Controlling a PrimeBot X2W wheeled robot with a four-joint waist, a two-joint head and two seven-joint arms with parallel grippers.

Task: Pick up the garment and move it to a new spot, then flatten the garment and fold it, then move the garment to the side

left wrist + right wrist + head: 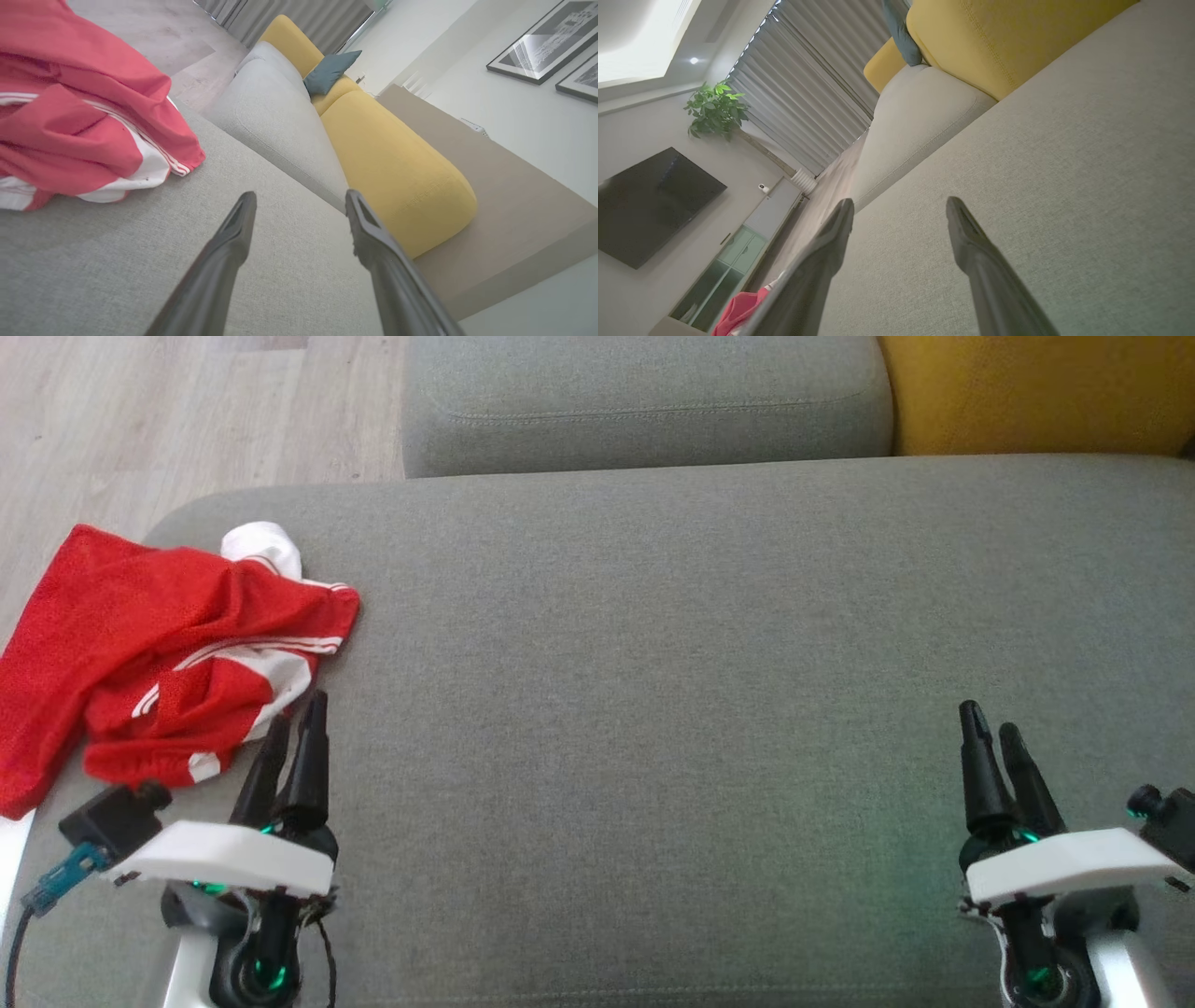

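Garment (159,644): red with white panels and stripes, crumpled in a heap on the left end of the seat (653,663), spilling over that left edge toward the floor (140,420).

Left gripper (299,711): spread wide, empty, just beside the heap on its seat-centre side, tips pointing past a white hem. Right gripper (990,719): spread too, empty, over the seat's right end, well apart from the heap.

Handling, judged: light, limp, thin sports knit, probably slick. No stiffness to lever against. Likely to sag, trail and drag on the seat's weave when lifted. Not fragile. Layers stacked, so a deep pinch may catch several at once.

Hold, judged: for the move, a bunched ridge or the striped hem on the heap's seat-centre side, closest to the left tips. For flattening, two separate edges or corners, one per gripper. Corners not yet identifiable in the crumple.

Head view: whole layout on the seat, both grippers, overhang at the left edge.

Left wrist view: clear strip of seat between tips and hem, so no contact. Fold detail and thin red-white striping. Beyond the seat, a yellow sofa (397,163) with a pillow (329,72).

Right wrist view: just a sliver of red at the seat's far end, partly behind one finger. Room beyond, with TV (649,205) and plant (714,109).
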